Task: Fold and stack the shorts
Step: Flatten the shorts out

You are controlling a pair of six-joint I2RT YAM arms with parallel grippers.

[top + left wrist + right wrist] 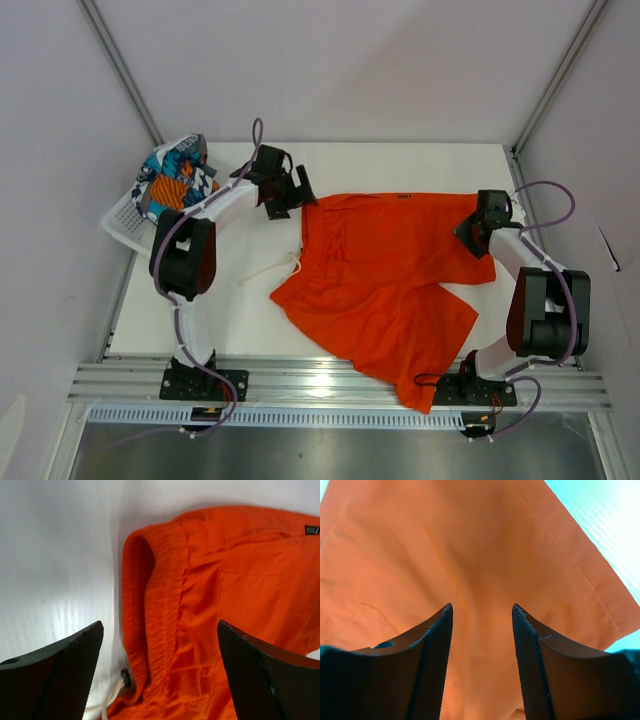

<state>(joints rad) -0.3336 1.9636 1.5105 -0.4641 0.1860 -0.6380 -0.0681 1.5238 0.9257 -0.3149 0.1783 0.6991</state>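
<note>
Black fingers of our left gripper (160,625) stand spread wide above the waistband (150,605) corner. Our right gripper (482,607) is parted too, over the opposite edge, pinching nothing. The orange shorts (385,270) lie open and rumpled on the table (230,320), one leg reaching over the near edge. We judge no fold made yet; the patterned shorts (178,175) sit in the basket (120,220).

Orange shorts (385,275) cover the centre of the table (400,160). A bare strip runs along 12 o'clock and a bare patch lies at 8 o'clock, crossed by the drawstring (268,270). The basket (122,215), holding the patterned shorts (178,172), blocks the 10 o'clock corner. Arms stand at 9 and 3 o'clock.
</note>
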